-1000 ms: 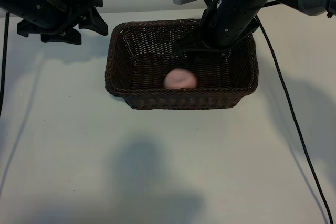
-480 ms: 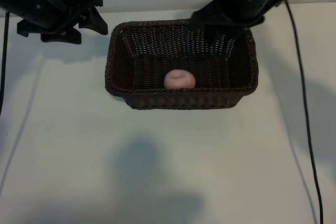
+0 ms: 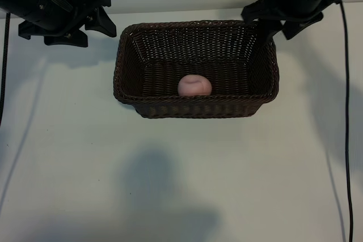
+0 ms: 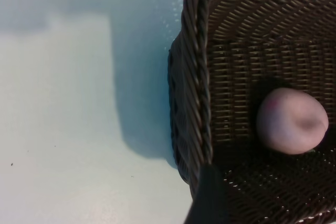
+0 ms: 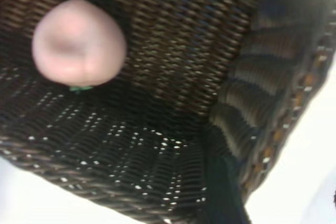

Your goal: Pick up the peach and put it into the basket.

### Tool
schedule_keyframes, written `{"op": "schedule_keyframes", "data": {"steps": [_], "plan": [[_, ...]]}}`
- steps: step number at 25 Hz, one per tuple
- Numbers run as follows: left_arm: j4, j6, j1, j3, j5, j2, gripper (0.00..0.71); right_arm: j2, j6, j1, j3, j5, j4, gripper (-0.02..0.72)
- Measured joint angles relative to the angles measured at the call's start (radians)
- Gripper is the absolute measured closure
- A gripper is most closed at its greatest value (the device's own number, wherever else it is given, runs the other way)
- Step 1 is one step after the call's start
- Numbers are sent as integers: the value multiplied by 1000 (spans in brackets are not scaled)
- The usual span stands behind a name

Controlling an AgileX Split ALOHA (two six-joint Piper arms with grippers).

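The pale-pink peach lies on the floor of the dark-brown wicker basket, close to its near wall. My right gripper hangs open and empty above the basket's far right corner, clear of the peach. The right wrist view looks down on the peach inside the basket, past one dark finger. My left gripper is parked open to the left of the basket. Its wrist view shows the braided rim and the peach.
The basket stands on a plain white table toward the back. Black cables run down the right side and along the left edge. Arm shadows fall on the tabletop in front.
My right gripper has lifted out of the basket and drawn back to the right. The peach, blurred a second ago, now rests still in the basket. The left arm has not moved.
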Motion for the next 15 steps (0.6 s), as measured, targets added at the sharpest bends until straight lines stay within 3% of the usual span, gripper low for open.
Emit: {"op": "schedule_keyframes", "data": {"steps": [15], "plan": [[0,3,0,0,-4,0,121,-17,0,-7,0,2,-1,205]]}}
